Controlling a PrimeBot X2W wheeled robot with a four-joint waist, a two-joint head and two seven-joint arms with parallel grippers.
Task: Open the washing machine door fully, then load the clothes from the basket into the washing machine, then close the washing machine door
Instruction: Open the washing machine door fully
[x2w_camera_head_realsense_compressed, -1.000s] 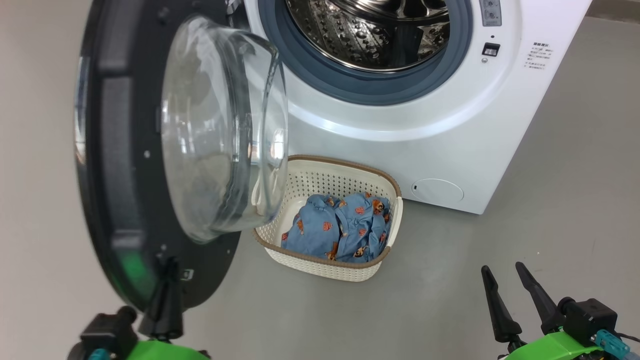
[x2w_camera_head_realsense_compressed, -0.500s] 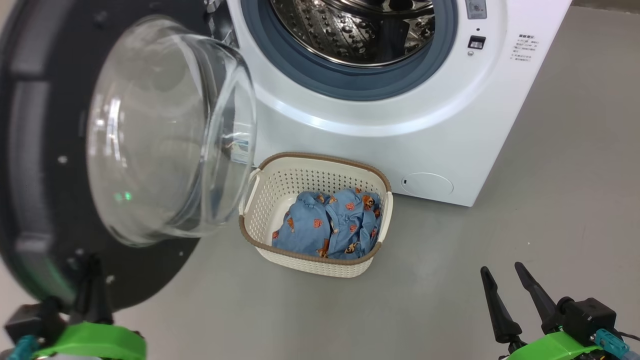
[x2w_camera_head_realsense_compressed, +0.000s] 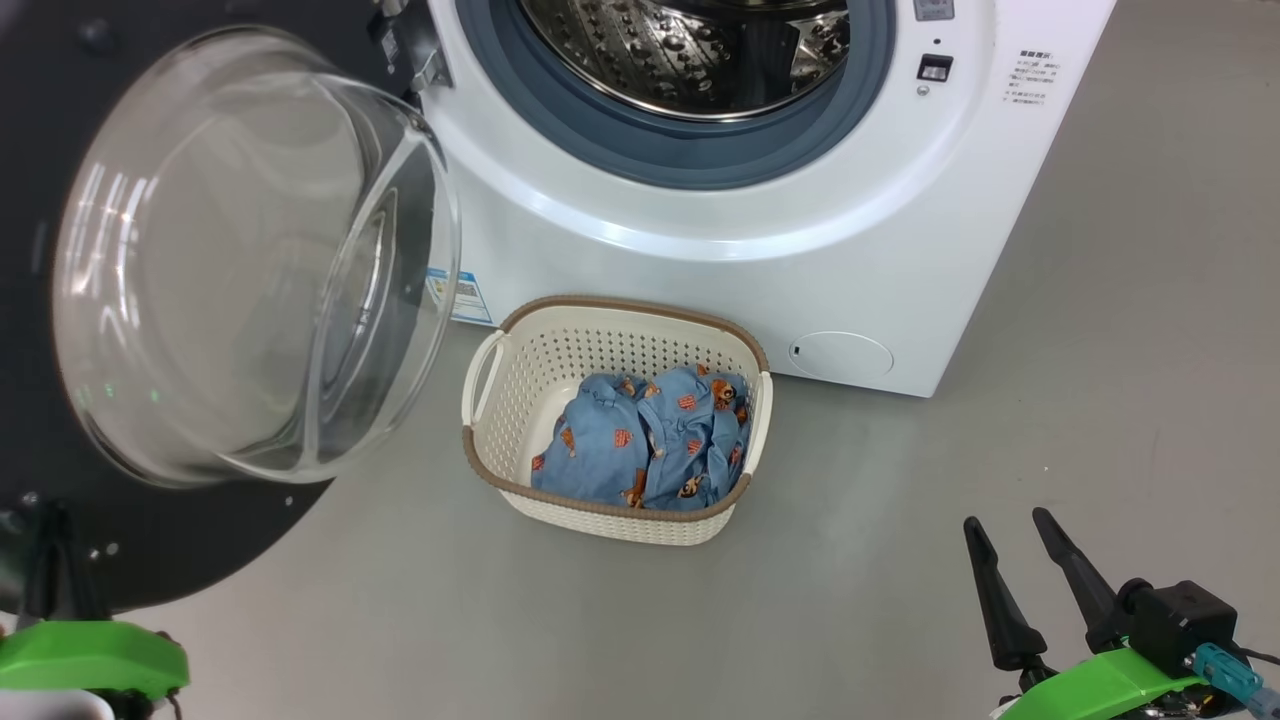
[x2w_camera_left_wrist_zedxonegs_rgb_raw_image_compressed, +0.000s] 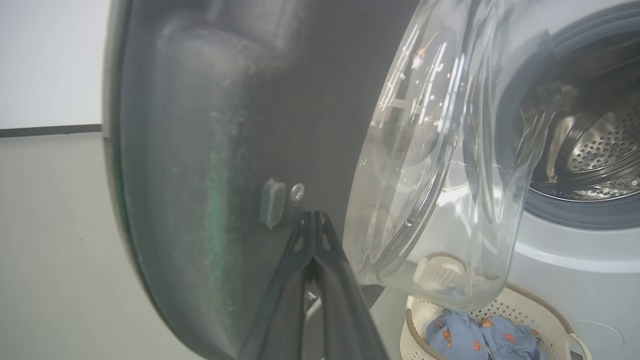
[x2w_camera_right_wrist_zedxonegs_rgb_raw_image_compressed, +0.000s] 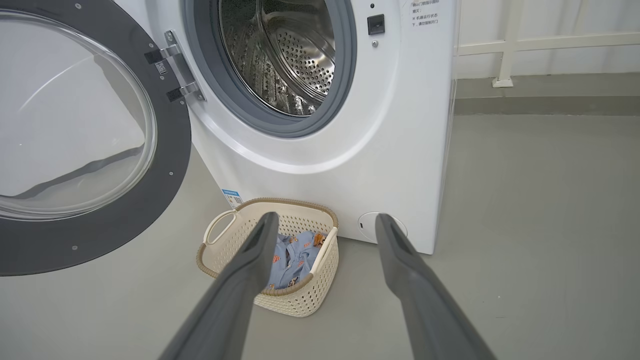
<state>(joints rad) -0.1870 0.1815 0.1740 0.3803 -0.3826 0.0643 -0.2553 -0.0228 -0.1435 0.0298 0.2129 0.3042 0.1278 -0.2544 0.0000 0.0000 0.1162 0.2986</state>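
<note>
Washing machine door (x2w_camera_head_realsense_compressed: 220, 270): wide glossy black ring around a bulging clear glass bowl. It is swung out wide on the robot's left and hangs on a metal hinge (x2w_camera_right_wrist_zedxonegs_rgb_raw_image_compressed: 177, 70) at the left of the opening.

Washing machine (x2w_camera_head_realsense_compressed: 720, 290): white front-loader. The mouth is open, showing the grey-blue gasket (x2w_camera_head_realsense_compressed: 700, 160) and the perforated steel drum (x2w_camera_head_realsense_compressed: 690, 50).

Basket (x2w_camera_head_realsense_compressed: 610, 520): cream perforated plastic with a brown woven-look rim and side handles. It sits on the grey floor (x2w_camera_head_realsense_compressed: 900, 560) just in front of the machine, below the opening. The clothes (x2w_camera_head_realsense_compressed: 640, 440) are light-blue fabric with small orange and brown figures, bunched over most of the basket's bottom.

Writing:
- Blue label sticker (x2w_camera_head_realsense_compressed: 460, 297) low on the machine front, too small to read.
- Block of small dark print (x2w_camera_head_realsense_compressed: 1035, 78) at the upper right of the front, also not legible.
- Small code sticker (x2w_camera_right_wrist_zedxonegs_rgb_raw_image_compressed: 161, 67) on the door ring by the hinge.

Also on the front: a round white flap (x2w_camera_head_realsense_compressed: 840, 355) at the lower right and a dark latch socket (x2w_camera_head_realsense_compressed: 933, 68) right of the opening.

Left end effector (x2w_camera_left_wrist_zedxonegs_rgb_raw_image_compressed: 312, 217): fingers pressed together with nothing between them. The tips are at the door's black inner face, next to a small grey stud (x2w_camera_left_wrist_zedxonegs_rgb_raw_image_compressed: 272, 202) and a screw. Can't confirm contact.

Right end effector (x2w_camera_head_realsense_compressed: 1004, 518): fingers spread and empty, over the floor, well right of the basket with bare floor between them.

In the head view the glass bowl's edge comes near the basket's left handle without touching it.
</note>
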